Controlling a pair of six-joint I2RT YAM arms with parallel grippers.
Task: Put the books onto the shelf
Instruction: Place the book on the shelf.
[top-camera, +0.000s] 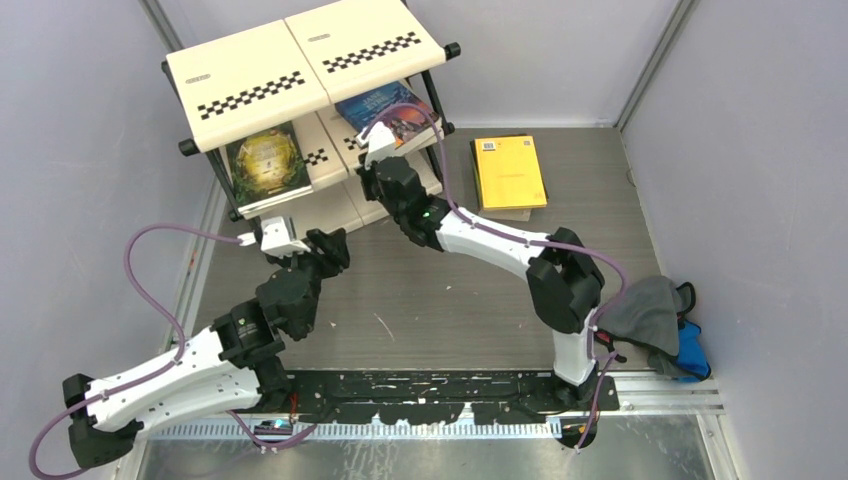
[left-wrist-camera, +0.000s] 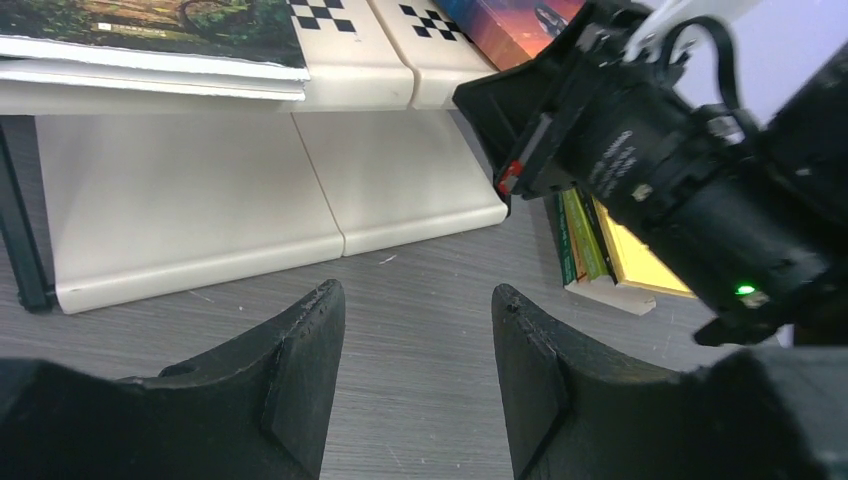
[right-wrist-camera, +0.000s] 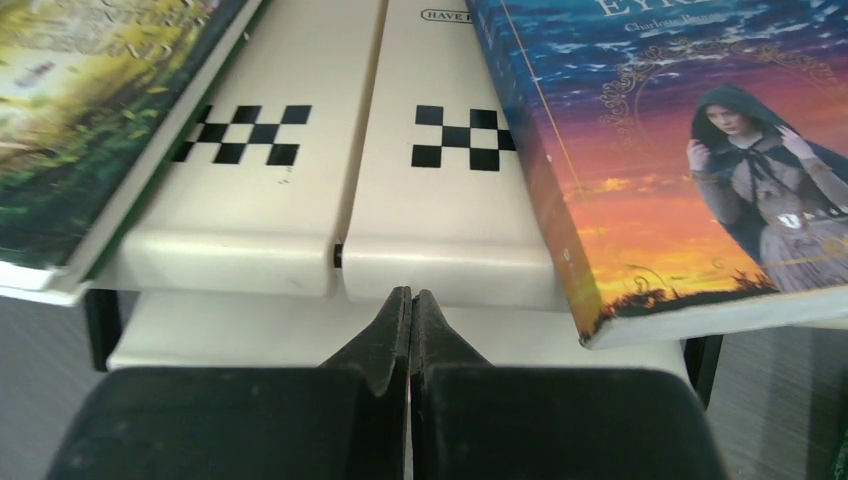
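On the table I saw the shelf in the far left corner, the green-and-gold book and blue book lying on its middle tier. The yellow book topped a stack by the far edge. My left gripper had its jaws apart and empty; my right gripper had its jaws pressed together at the shelf's front

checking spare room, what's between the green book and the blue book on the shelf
Only bare checkered shelf panels separate the green book and blue book; the right wrist view shows it.
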